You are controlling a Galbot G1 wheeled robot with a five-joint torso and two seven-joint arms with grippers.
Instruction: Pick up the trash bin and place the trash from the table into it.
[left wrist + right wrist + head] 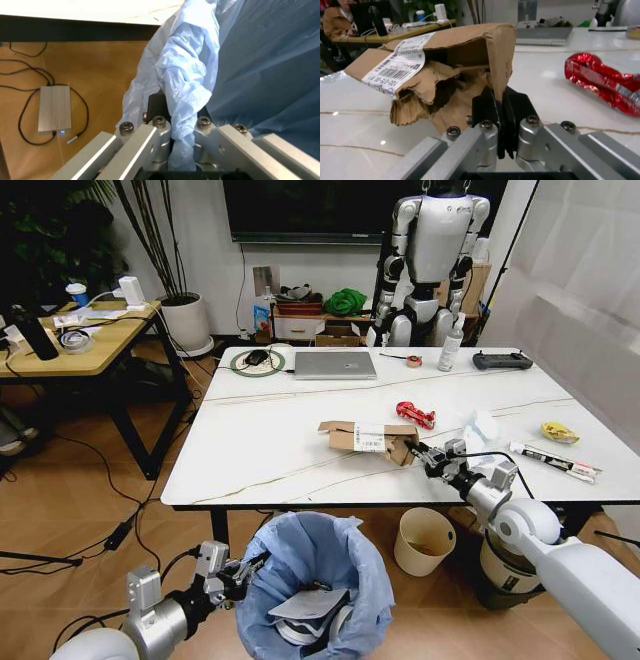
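Observation:
The trash bin (315, 580), lined with a crinkly light-blue bag (250, 67), hangs below the table's near edge. My left gripper (245, 572) is shut on its rim and bag, whose plastic is pinched at the left gripper (182, 127). White litter lies inside. On the table (250, 460) lies the torn cardboard box (365, 438). My right gripper (418, 452) is shut on the box's near flap, as the right gripper (502, 112) and box (445, 75) show close up. A red wrapper (415, 415), white tissue (482, 425), yellow peel (560, 432) and long packet (555, 462) lie to the right.
A silver laptop (335, 365), black controller (502, 360) and bottle (450, 345) sit along the table's far side. Under the table's right end stand a cream bucket (424, 540) and a grey-and-black bin (505, 565). A wooden desk (80, 340) is at the left.

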